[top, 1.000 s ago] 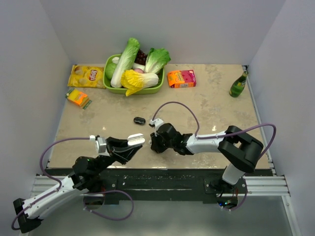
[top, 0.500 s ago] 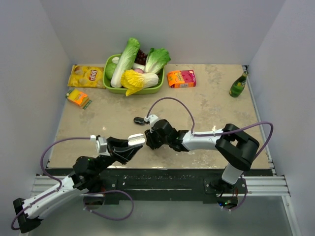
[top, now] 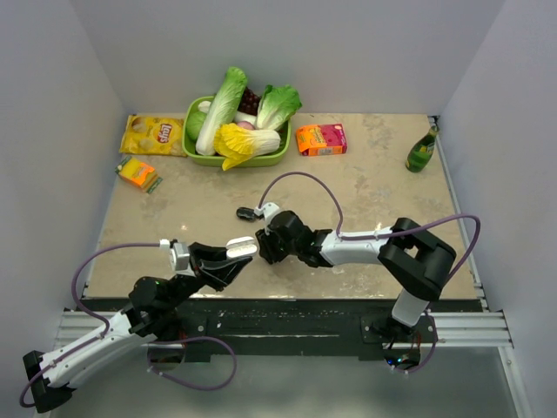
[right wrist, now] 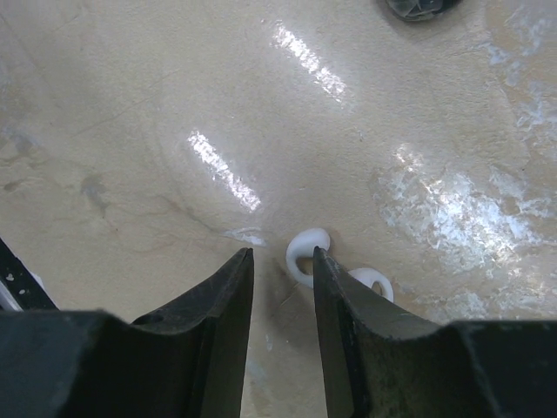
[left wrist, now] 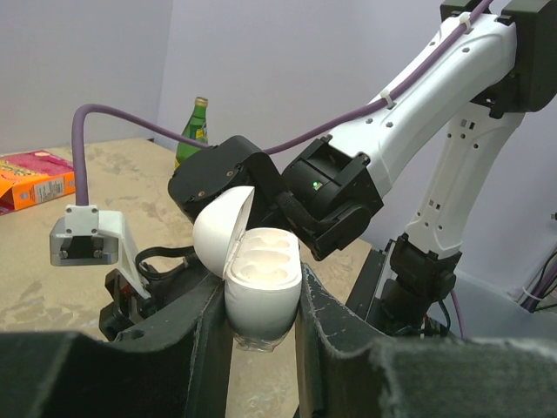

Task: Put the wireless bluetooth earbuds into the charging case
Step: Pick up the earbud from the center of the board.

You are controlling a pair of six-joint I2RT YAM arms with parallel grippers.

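1. The right tool [right wrist: 280,259] hangs low over the counter [right wrist: 174,104], jaws partly open with nothing between them.
2. The first earbud [right wrist: 306,251] lies on the counter just past the fingertips, slightly toward the right finger. The second earbud [right wrist: 372,283] lies just beside it, outside that finger.
3. Judged from here, a short push forward and down would bring the first earbud between the jaws; its long axis is too small to read.
4. The left tool [left wrist: 261,306] clamps the case [left wrist: 261,279], which has its lid open and sits near the right arm.
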